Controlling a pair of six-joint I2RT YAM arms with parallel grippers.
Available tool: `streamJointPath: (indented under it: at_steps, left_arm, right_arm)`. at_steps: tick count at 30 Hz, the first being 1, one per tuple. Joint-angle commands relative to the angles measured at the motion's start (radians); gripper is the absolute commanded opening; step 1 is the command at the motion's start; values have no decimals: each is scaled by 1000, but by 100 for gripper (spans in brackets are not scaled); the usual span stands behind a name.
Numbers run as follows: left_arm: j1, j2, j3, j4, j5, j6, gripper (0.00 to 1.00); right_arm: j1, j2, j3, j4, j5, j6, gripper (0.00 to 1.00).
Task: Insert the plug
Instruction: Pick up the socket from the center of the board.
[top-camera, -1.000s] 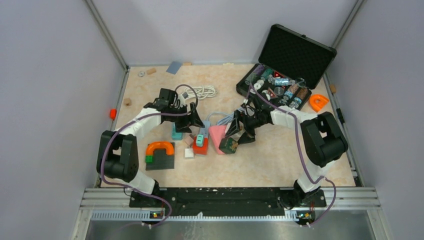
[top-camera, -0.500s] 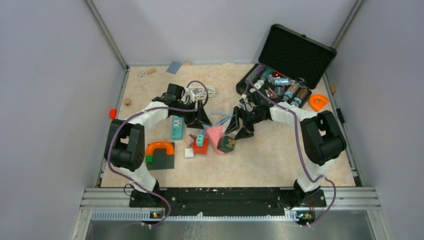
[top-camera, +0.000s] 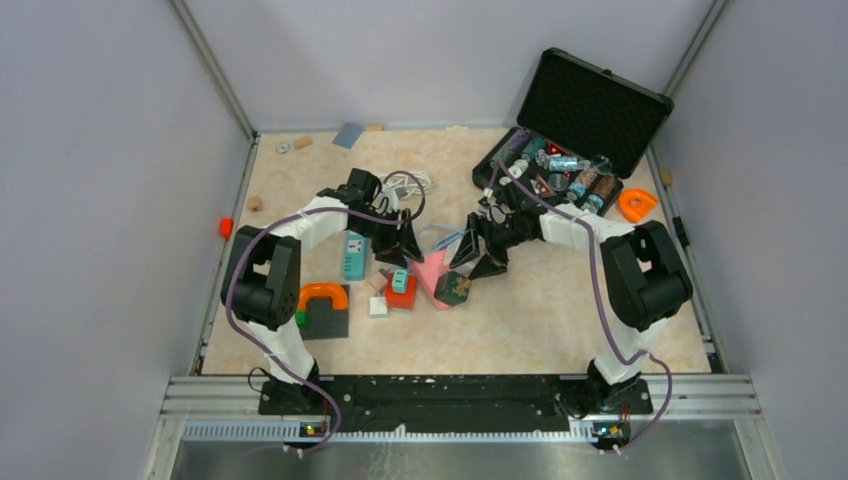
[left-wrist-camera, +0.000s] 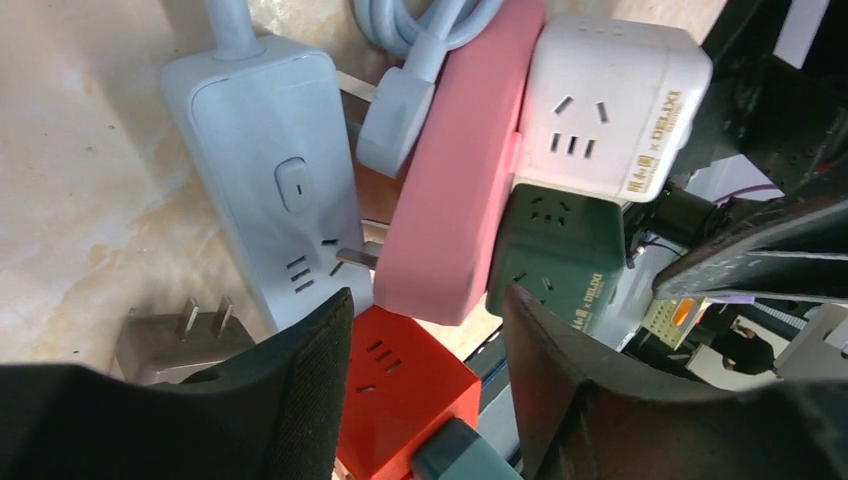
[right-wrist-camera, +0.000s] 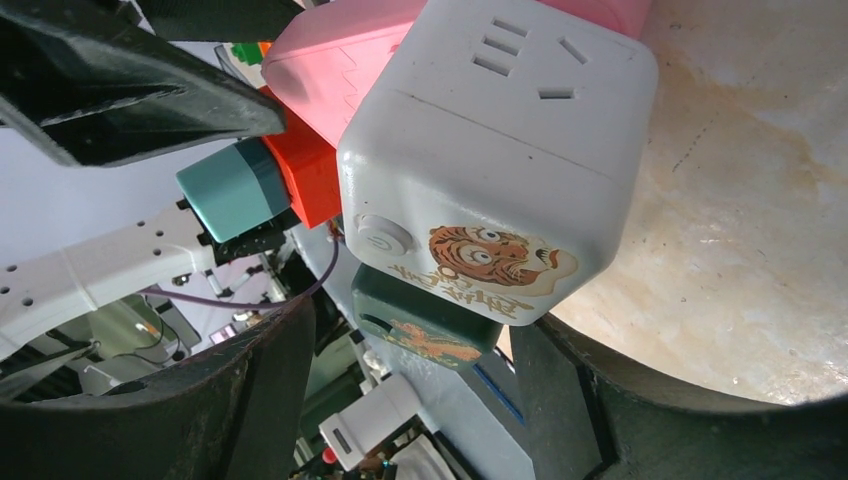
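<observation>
1. Left hand (left-wrist-camera: 428, 300): fingers are standing spread and pinching nothing. It is hovering over the pile of sockets at mid-table, just above the red socket cube (left-wrist-camera: 400, 385).
2. Right hand (right-wrist-camera: 412, 325): fingers are standing apart too, with the white socket cube between them. It is facing the white socket cube (right-wrist-camera: 490, 150) from the opposite side, so the two hands are pointing at each other across the pile.
3. Teal plug (right-wrist-camera: 235, 190): is sitting against one face of the red socket cube. Its pins are not showing, and I cannot tell whether it is fully seated.
4. Pink power strip (left-wrist-camera: 460, 180): is lying in the middle of the pile, touching the red and white cubes.
5. Dark green socket cube (left-wrist-camera: 560, 250): is sitting right against the white cube, which is wearing a tiger sticker. Both are lying beside the pink strip.
6. Pale blue power strip (left-wrist-camera: 285, 190): is lying flat on the table (top-camera: 520, 320) alongside the pink strip. A pale blue plug (left-wrist-camera: 400, 120) is resting against the pink strip's edge.
7. Grey plug (left-wrist-camera: 180, 340): is lying on the table near the pale blue strip's end, with two flat pins bare.
8. Black case (top-camera: 590, 100): is standing open at the far right corner, holding small items.
9. Orange arch (top-camera: 320, 297): is sitting on a dark block on the left side of the table.
10. White coiled cable (top-camera: 405, 183): is lying beyond the left hand.
</observation>
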Motion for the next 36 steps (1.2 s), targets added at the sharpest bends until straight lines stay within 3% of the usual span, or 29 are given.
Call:
streamJointPath:
  at_steps: [1,5,10,17,28,36]
  left_arm:
    - [-6,25,38,-4,9,26,53]
    - [-23,52,66,-1,52,23,41]
    - [-32,50,78,-10,53,11,0]
    - [-32,3,93,-25,89,-22,0]
    - [-29,-188,-23,333,187,-86,0]
    - [-12,-157,25,518,266,-192,0]
  right_arm:
    - [-6,16,4,48,-24,2,68]
    - [-6,22,5,53,-25,1,68]
    - [-5,12,13,57,-12,7,69]
    - [-12,-123,65,-28,91,1,87]
    - [-158,-431,77,2,235,-69,90]
    - [-309,-552,16,32,66,-91,92]
